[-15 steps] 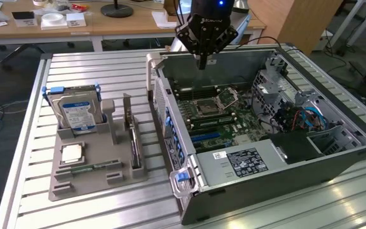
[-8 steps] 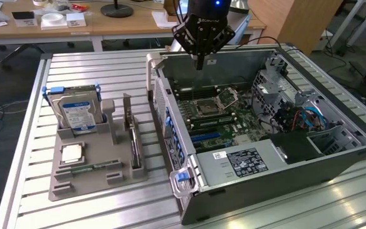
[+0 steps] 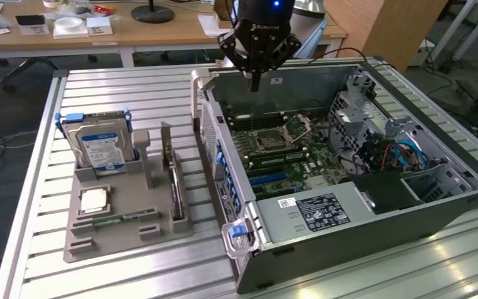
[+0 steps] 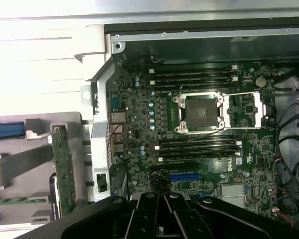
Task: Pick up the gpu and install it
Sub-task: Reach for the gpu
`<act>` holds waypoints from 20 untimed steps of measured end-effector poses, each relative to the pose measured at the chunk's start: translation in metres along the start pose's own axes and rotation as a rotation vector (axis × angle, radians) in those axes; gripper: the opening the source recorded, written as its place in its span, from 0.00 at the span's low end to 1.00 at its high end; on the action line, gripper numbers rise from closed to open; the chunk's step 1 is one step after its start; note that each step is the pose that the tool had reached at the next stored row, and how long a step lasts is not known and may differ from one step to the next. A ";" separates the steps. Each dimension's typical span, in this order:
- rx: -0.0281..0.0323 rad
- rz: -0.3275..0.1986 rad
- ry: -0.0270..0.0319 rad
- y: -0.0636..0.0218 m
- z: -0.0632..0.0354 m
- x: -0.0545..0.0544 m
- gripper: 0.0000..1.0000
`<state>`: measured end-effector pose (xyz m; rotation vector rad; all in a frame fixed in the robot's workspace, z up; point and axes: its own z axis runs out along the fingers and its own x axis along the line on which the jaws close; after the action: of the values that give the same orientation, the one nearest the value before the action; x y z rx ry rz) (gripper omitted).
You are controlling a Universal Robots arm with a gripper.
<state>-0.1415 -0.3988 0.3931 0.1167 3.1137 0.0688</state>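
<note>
The gpu (image 3: 172, 177) stands on its edge in a slot of the grey holder tray (image 3: 110, 246), on the exterior view's left of the open computer case (image 3: 347, 205). In the wrist view the gpu (image 4: 65, 172) shows edge-on as a thin green board with its silver bracket at one end. My gripper (image 3: 256, 84) hangs above the far end of the case, over the motherboard (image 3: 281, 149), well apart from the gpu. Its black fingers (image 4: 157, 211) are shut together with nothing between them. A blue card slot (image 4: 184, 177) lies on the motherboard just below the gripper (image 4: 164, 199).
The holder also carries a silver hard drive with a blue label (image 3: 98, 146), a processor chip (image 3: 94, 199) and a green memory stick (image 3: 122, 219). The case's drive cage and cables (image 3: 388, 149) fill its right side. A slatted metal table (image 3: 122, 87) bears everything; desks stand behind.
</note>
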 end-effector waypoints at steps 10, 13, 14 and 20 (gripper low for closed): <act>0.0000 0.000 0.0000 -0.0008 -0.0002 0.011 0.11; -0.0001 0.000 -0.0001 -0.0009 -0.0002 0.014 0.11; 0.0000 0.000 0.0000 -0.0010 -0.0002 0.015 0.11; 0.0000 0.000 0.0000 -0.0013 -0.0004 0.020 0.11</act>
<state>-0.1616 -0.3986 0.3929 0.1167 3.1138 0.0689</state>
